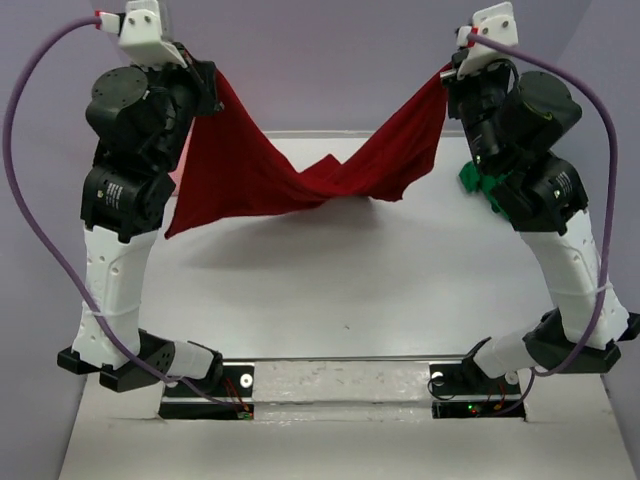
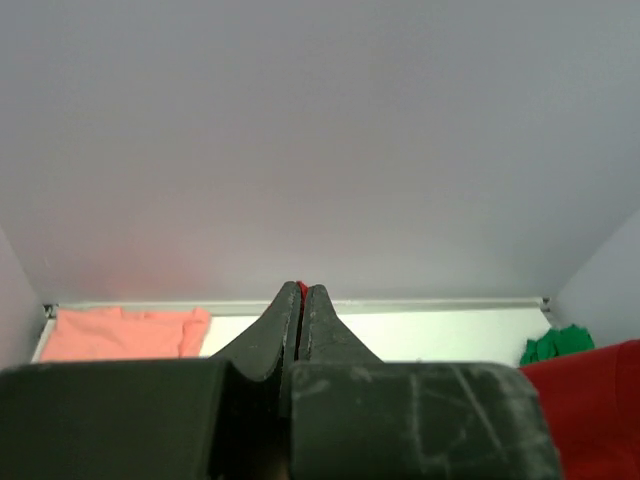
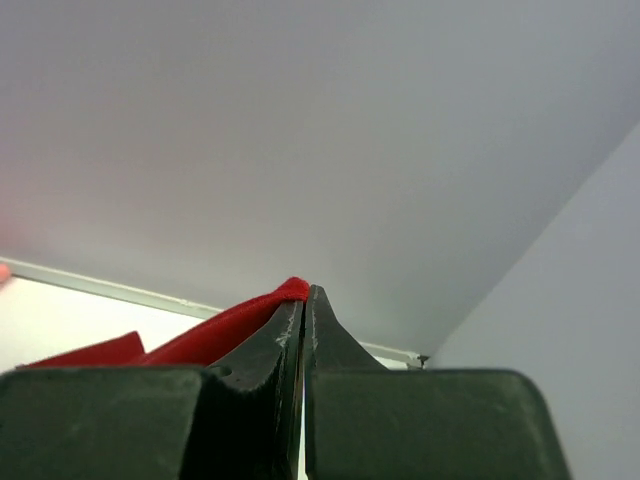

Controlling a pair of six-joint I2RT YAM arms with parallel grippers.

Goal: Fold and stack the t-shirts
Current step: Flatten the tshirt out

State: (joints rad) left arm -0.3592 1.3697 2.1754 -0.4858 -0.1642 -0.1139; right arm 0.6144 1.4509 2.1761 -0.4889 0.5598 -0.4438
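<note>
Across the upper middle of the top view, dark red t-shirt (image 1: 260, 160) hangs stretched between both grippers, above the table (image 1: 350, 300). It sags in a V: two high corners at upper left and upper right, and the cloth dips to a bunched low point near centre. Cannot tell if that point touches the tabletop. The left half hangs as a wide flap, lower corner at left-centre of frame. The right half is narrower, with an uneven lower edge.

Left gripper (image 1: 212, 88) at upper left, jaws pressed together, pinching one top corner of the red shirt. The left wrist view shows its fingers flat against each other with a thin red sliver at the tips, and more red cloth in that frame's lower right corner. Right gripper (image 1: 452, 75) at upper right, jaws likewise pressed together on the opposite corner. The right wrist view shows red fabric coming out of the closed tips and trailing to lower left.

Green t-shirt (image 1: 475, 183) sits crumpled at right of the top view, mostly hidden behind the right arm (image 1: 575, 270). It also shows at the right edge of the left wrist view. Pink t-shirt (image 2: 120, 333) lies flat at left of the left wrist view, along the table's far edge by the wall (image 2: 320, 150), well apart from the green one.

Left arm (image 1: 115, 280) and right arm stand upright from bases at frame bottom, with purple cables (image 1: 30, 160) looping along the outer sides.
</note>
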